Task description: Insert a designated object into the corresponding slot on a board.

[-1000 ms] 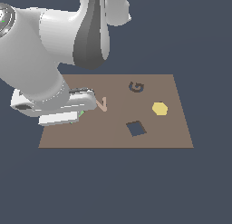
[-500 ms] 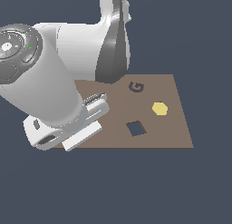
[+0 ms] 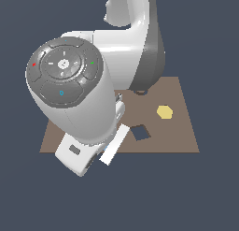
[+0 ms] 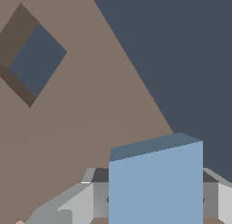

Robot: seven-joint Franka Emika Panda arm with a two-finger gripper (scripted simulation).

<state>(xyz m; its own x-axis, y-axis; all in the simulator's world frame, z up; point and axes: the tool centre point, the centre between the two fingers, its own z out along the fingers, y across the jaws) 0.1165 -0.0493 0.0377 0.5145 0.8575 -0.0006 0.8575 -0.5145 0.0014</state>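
Note:
In the wrist view my gripper is shut on the designated object, a light-blue square tile, with a grey finger at each side. The tile hangs above the brown board, near the board's edge. The slot, a dark navy diamond-turned cutout, lies apart from the tile. In the exterior view the slot shows just to the right of my hand. My arm hides most of the tile there.
A yellow hexagon lies on the board toward the exterior view's right. The bulky arm covers the board's left half. Dark floor surrounds the board.
The arm has swung toward the camera and the exterior view's right, bringing the hand close beside the slot. It now covers the G mark and more of the board.

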